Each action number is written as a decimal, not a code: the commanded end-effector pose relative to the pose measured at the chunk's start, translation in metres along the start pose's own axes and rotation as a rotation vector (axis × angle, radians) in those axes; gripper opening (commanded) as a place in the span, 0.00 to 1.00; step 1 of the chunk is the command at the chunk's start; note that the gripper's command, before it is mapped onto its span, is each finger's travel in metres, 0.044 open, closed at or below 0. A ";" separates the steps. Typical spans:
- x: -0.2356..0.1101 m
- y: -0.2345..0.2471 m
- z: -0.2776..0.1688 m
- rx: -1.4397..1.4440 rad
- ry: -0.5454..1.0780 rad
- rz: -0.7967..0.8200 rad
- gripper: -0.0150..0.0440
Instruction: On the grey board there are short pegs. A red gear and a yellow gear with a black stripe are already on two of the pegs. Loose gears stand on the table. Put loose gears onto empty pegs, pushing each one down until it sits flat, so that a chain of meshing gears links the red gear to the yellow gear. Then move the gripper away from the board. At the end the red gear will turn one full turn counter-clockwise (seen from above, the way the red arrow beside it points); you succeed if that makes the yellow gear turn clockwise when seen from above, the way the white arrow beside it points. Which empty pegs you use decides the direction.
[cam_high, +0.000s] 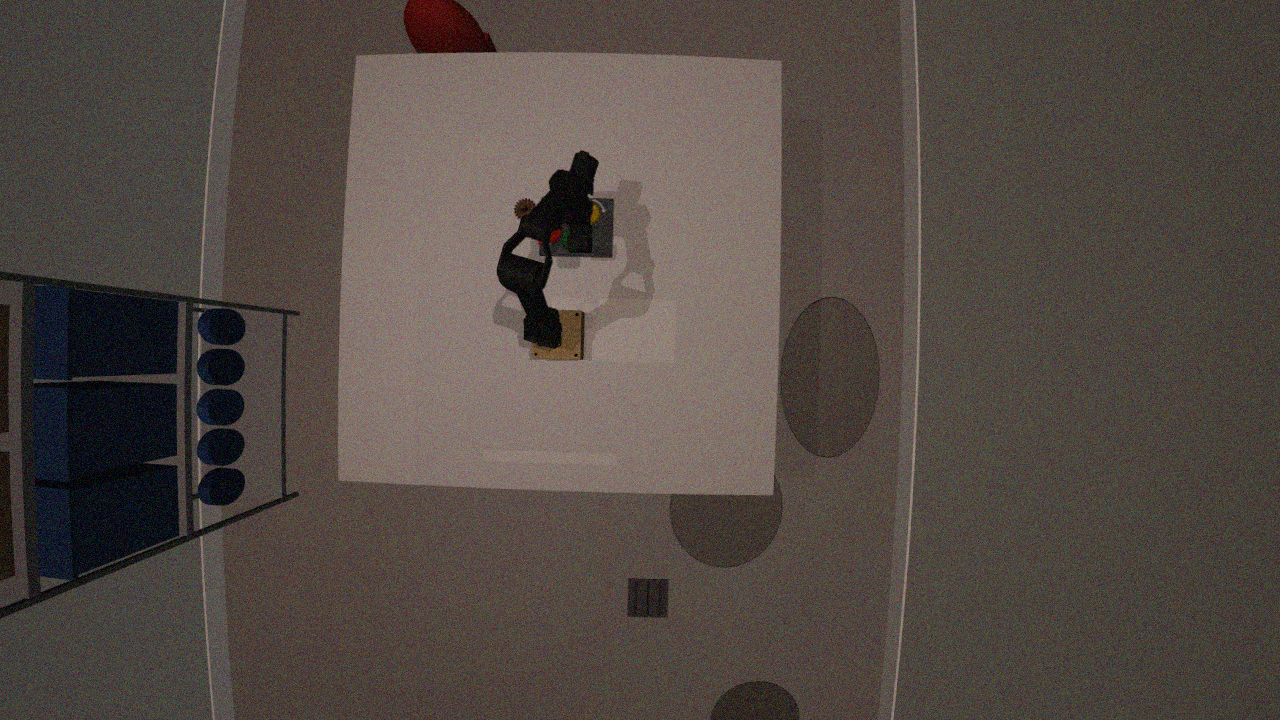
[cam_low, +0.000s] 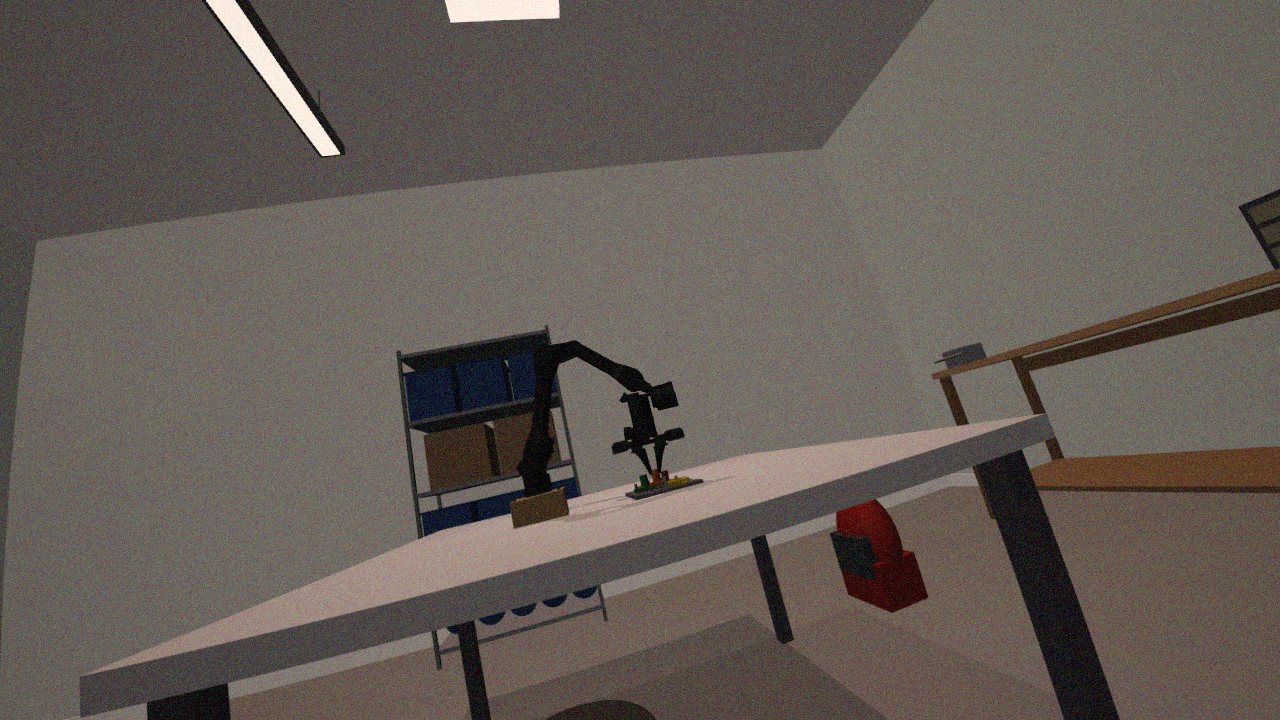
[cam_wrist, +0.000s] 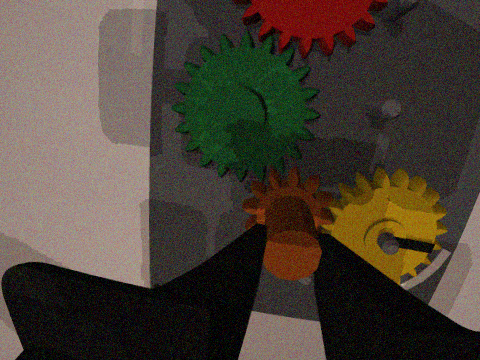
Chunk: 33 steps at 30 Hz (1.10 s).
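Note:
My gripper (cam_wrist: 290, 239) (cam_low: 657, 471) is shut on the upright knob of a small orange gear (cam_wrist: 255, 202). That gear is over the grey board (cam_wrist: 175, 250) (cam_high: 604, 248) (cam_low: 638, 497), its teeth at the edges of the green gear (cam_wrist: 215, 100) (cam_high: 564, 234) and the yellow gear (cam_wrist: 360, 215) (cam_high: 595, 214). Whether it is on a peg or flat cannot be told. The green gear's teeth reach the red gear (cam_wrist: 315, 20) (cam_high: 554, 236). An empty peg (cam_wrist: 391, 108) stands right of the green gear. A brown loose gear (cam_high: 524, 207) is on the table left of the board.
The white arrow (cam_wrist: 431, 272) curves beside the yellow gear. The arm's tan base plate (cam_high: 572, 349) (cam_low: 540, 508) is on the white table (cam_high: 429, 402) (cam_low: 501, 559), in front of the board. The arm covers much of the board in the top view.

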<state>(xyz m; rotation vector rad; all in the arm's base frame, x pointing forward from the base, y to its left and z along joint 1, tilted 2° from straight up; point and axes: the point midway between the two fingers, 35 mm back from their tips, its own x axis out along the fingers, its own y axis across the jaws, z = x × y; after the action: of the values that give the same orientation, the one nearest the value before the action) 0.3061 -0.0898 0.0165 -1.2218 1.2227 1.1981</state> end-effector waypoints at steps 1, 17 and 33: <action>0.001 0.000 -0.001 0.100 0.000 0.000 0.25; 0.003 0.000 0.000 -0.049 0.000 0.000 0.25; 0.005 -0.001 0.000 -0.299 0.000 0.000 0.25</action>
<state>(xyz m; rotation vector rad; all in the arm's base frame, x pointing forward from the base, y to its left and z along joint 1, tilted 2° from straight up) 0.3065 -0.0902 0.0122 -1.4425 1.0652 1.4202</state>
